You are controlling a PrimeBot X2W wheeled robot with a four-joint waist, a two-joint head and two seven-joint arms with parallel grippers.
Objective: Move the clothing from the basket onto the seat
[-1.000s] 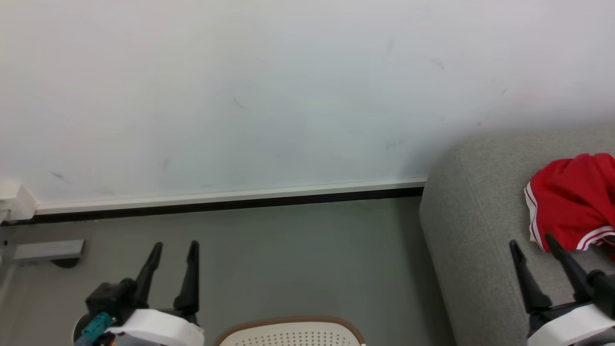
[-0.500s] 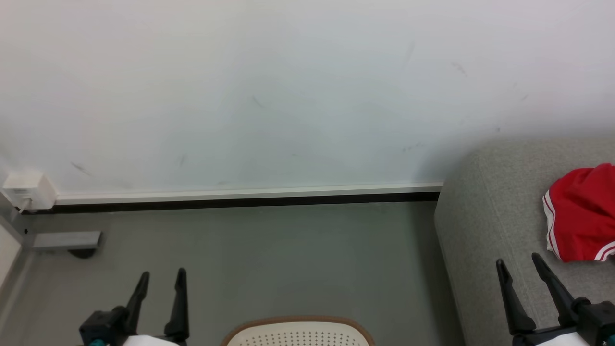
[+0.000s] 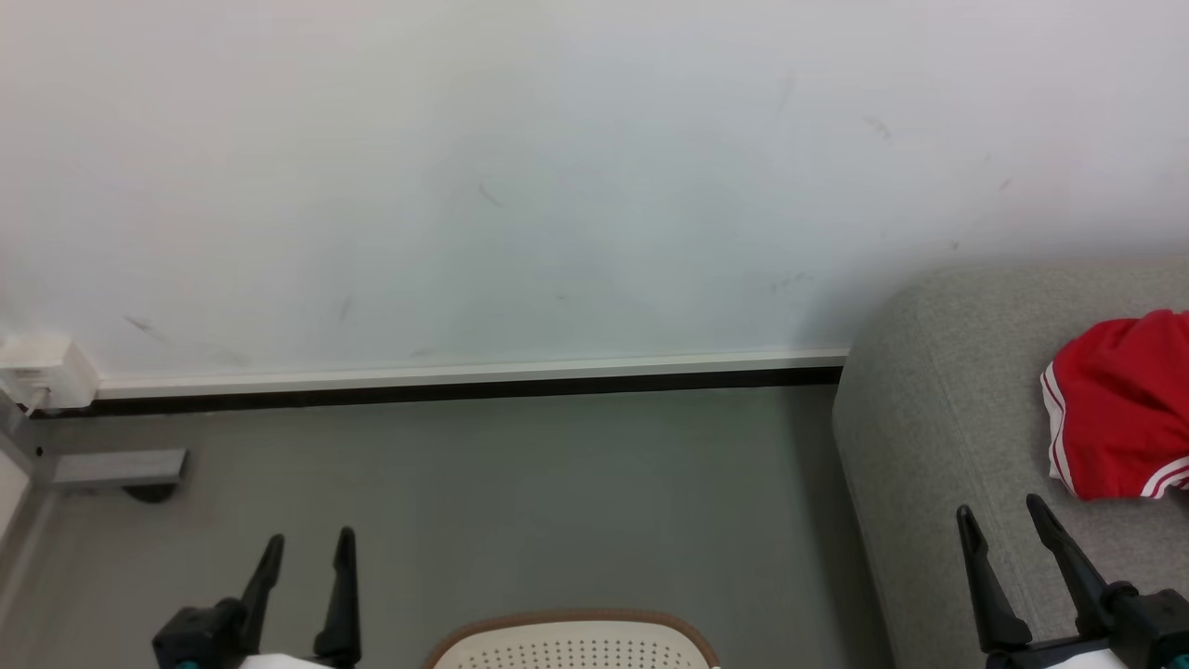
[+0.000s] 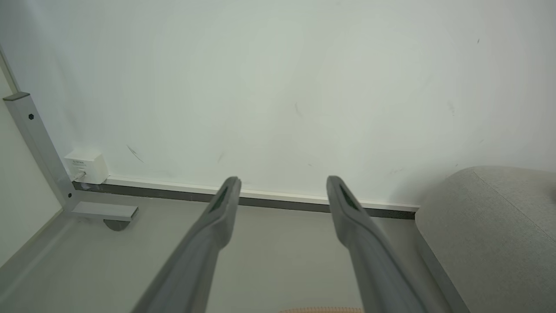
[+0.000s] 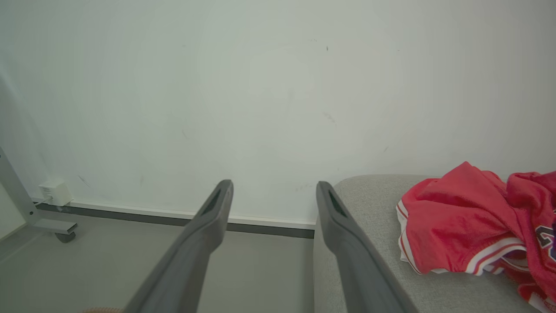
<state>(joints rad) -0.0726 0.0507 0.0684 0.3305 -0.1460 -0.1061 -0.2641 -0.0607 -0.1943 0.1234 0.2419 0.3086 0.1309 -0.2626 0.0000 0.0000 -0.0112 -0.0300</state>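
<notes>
Left gripper (image 3: pixel 309 536), right gripper (image 3: pixel 999 506): gaping, empty; clothing (image 3: pixel 1119 409) heaped on sofa (image 3: pixel 929 418) just up-right of right jaws, basket (image 3: pixel 571 641) low between both jaw pairs.

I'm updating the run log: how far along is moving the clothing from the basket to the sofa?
Done: red clothing lies on the grey sofa. In hand: nothing. The left gripper and right gripper are open and empty, apart from the garments. Left: cannot tell, because the basket has its inside out of frame, with its brown rim at the head view's bottom edge.
</notes>
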